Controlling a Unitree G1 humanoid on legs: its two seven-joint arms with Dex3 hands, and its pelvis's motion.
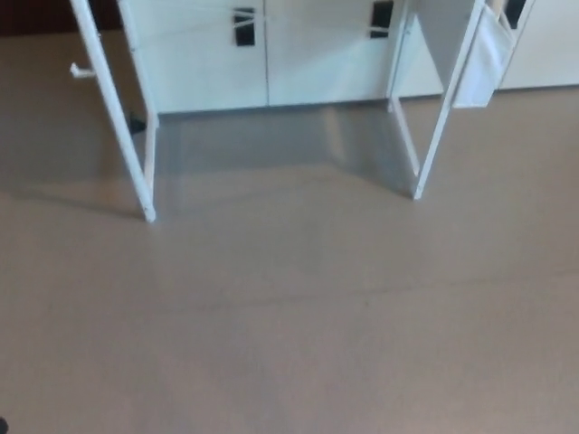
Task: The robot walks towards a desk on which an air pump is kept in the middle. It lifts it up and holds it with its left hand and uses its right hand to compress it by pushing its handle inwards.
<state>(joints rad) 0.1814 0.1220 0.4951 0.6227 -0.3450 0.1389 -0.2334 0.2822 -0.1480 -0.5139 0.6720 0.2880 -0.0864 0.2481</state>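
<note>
No air pump shows in the head view. I see only the lower part of a white desk: its left legs (118, 117) and right legs (443, 127) stand on a grey-brown floor (289, 325) ahead of me. The desk top is out of the picture above. Neither of my hands is in view.
White cabinets (271, 54) with black handles (244, 25) run along the back wall behind the desk. A white panel (484, 59) hangs by the right legs. A small dark thing (136, 122) sits near the left rear leg.
</note>
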